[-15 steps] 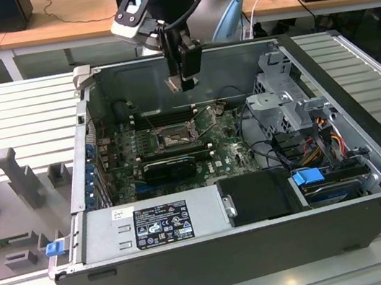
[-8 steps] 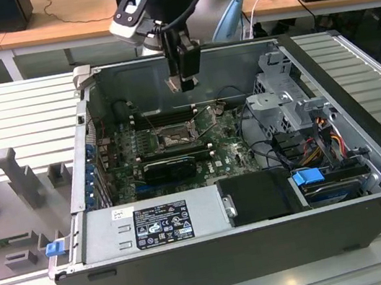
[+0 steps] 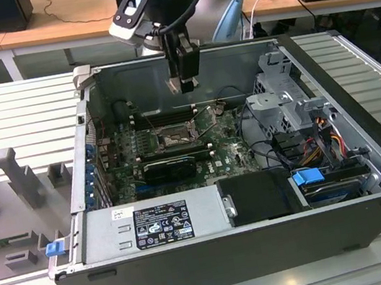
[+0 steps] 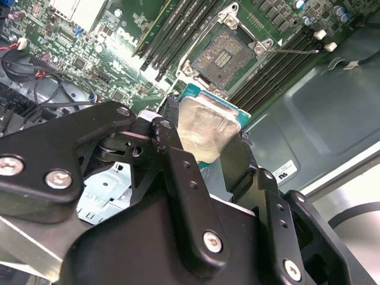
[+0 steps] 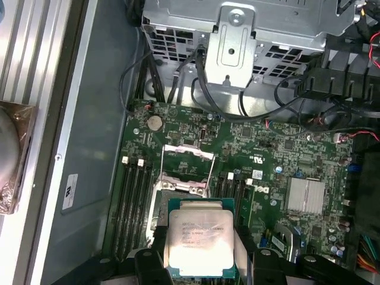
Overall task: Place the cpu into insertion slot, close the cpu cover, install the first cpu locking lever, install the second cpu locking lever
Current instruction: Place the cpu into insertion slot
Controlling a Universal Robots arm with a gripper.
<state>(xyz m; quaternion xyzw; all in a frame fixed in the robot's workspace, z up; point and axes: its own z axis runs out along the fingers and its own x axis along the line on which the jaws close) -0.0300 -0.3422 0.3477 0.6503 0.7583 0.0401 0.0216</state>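
Note:
My gripper (image 3: 183, 83) hangs inside the open computer case, above the motherboard (image 3: 225, 155), shut on the cpu. The cpu (image 5: 199, 237) is a flat square chip with a silver-grey top, held by two opposite edges between black fingers (image 4: 172, 127). In the second wrist view the cpu (image 4: 205, 127) floats short of the insertion slot (image 4: 222, 56), whose dark contact field lies bare. In the first wrist view the insertion slot (image 5: 181, 185) is partly hidden behind the chip. The cpu cover (image 5: 187, 159) is swung open beyond it. A thin locking lever (image 4: 291, 51) sticks out sideways from the socket.
Memory slots (image 5: 132, 202) flank the socket on both sides. A metal drive cage (image 3: 285, 97) with cables stands at the exterior view's right. A black card (image 3: 169, 166) and the power supply (image 3: 160, 221) lie nearer the camera. A grey fixture (image 3: 17, 175) stands outside the case.

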